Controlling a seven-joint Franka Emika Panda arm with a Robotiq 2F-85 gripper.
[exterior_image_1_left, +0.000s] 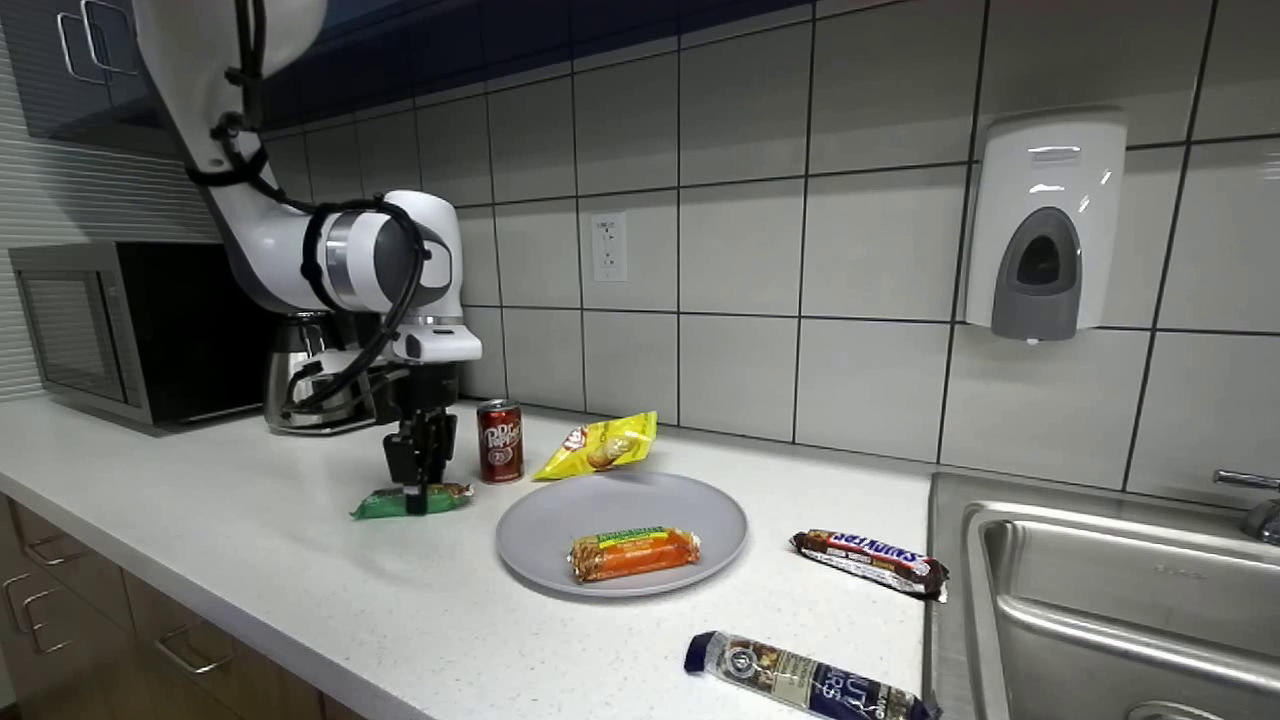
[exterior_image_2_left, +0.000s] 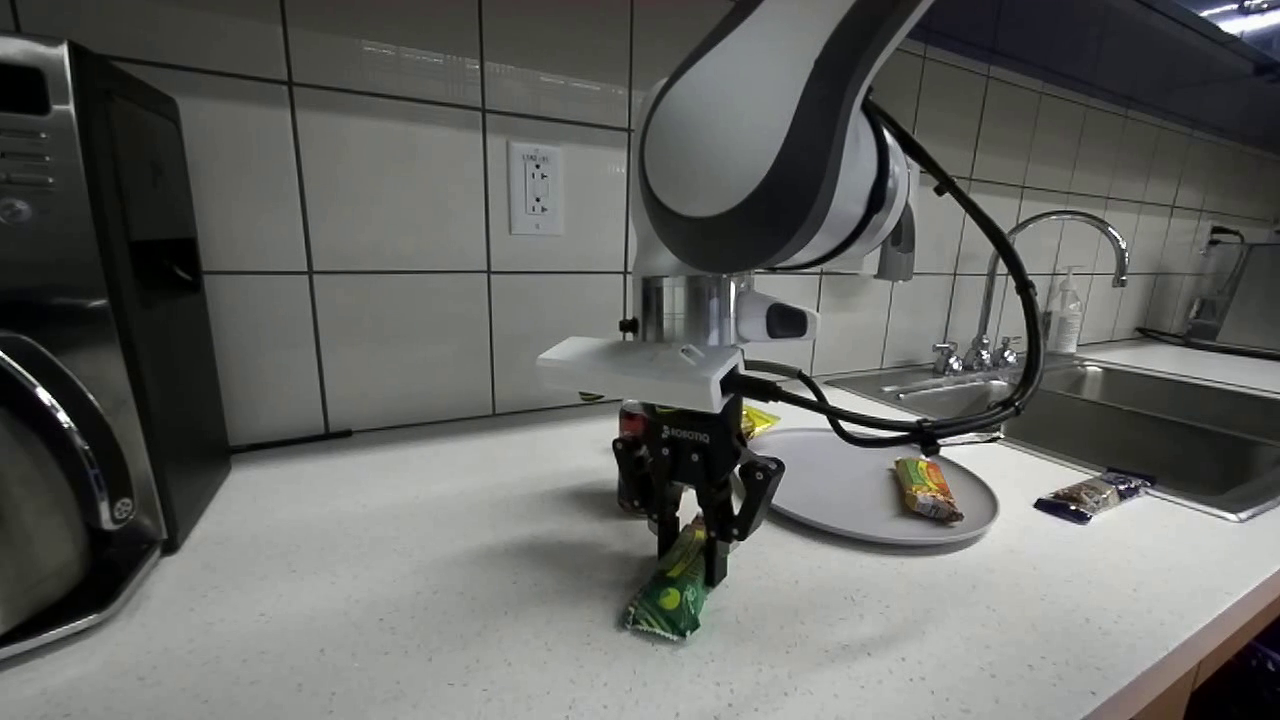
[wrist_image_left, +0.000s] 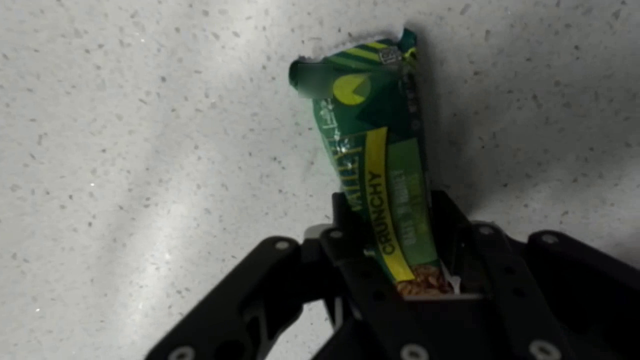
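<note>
The gripper (exterior_image_2_left: 692, 562) is clamped across a green bar (wrist_image_left: 376, 160) on the counter (exterior_image_2_left: 400, 580). A gray plate (exterior_image_1_left: 620, 505) sits to the right.

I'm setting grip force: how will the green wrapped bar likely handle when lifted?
The green bar probably lifts stiffly, its body lying straight between the fingers. Its shiny wrapper may slip. The word CRUNCHY suggests it could crumble if squeezed hard.
</note>
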